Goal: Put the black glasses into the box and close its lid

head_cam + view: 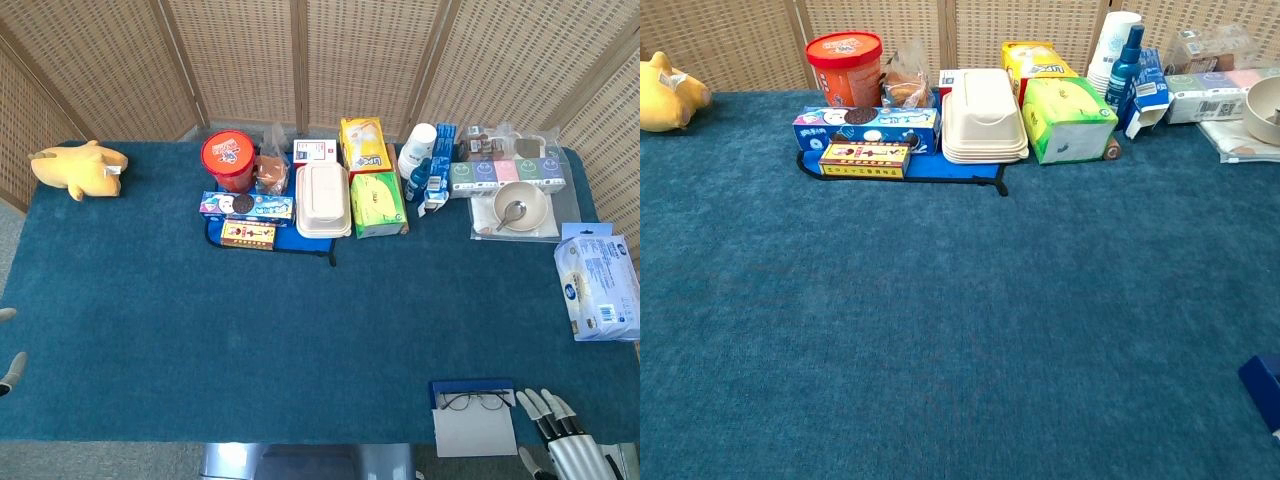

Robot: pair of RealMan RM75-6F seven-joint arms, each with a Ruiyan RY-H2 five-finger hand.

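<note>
The glasses (474,402) lie inside the open box (474,428) at the table's (300,330) near edge, toward the right corner, its lid folded open in front of them. The right hand (560,440) is just right of the box, fingers spread, holding nothing. At the left edge only fingertips of the left hand (8,365) show; its state cannot be told.

yellow plush toy (78,168) far-left back of counter (300,340) | red tub (228,160) behind blue biscuit box (247,207) | white clamshell container (322,200) beside green tissue pack (378,204) | bowl with spoon (520,207) right | wipes pack (598,287) right edge
</note>
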